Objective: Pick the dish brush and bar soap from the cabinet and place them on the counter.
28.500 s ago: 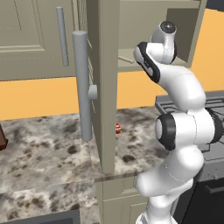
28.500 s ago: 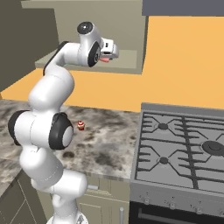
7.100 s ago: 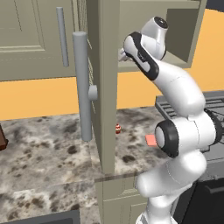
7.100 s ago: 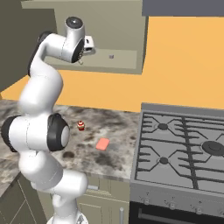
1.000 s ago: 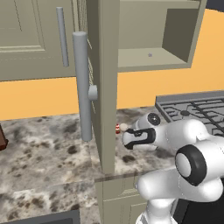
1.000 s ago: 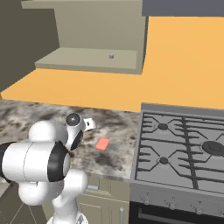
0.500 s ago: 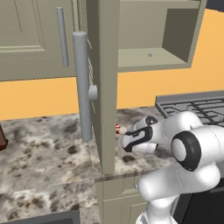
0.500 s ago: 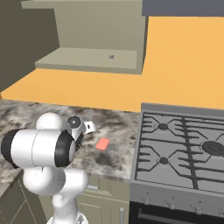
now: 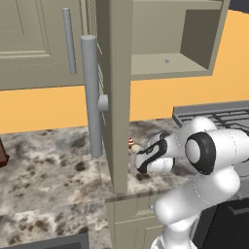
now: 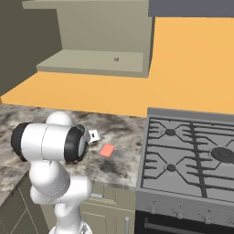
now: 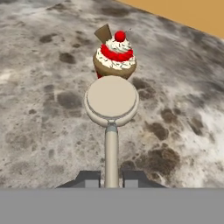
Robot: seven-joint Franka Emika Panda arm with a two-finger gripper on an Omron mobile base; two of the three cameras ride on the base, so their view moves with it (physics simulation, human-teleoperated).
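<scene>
Open around the dish brush (image 11: pixel 111 103) handle, the claw (image 11: pixel 111 178) hangs over the counter (image 11: pixel 39 127) — cupcake (image 11: pixel 114 54) just beyond.

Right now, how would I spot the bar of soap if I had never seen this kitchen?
Find the mottled stone counter left of the stove. The soap lies flat on it about midway from front to back, between the stove and the robot's arm. It is a small salmon-pink slab, unlike the round-headed brush between the open fingers or the red-topped cupcake.

Bar soap (image 10: pixel 107 150) flat on the counter (image 10: pixel 119 157)
</scene>
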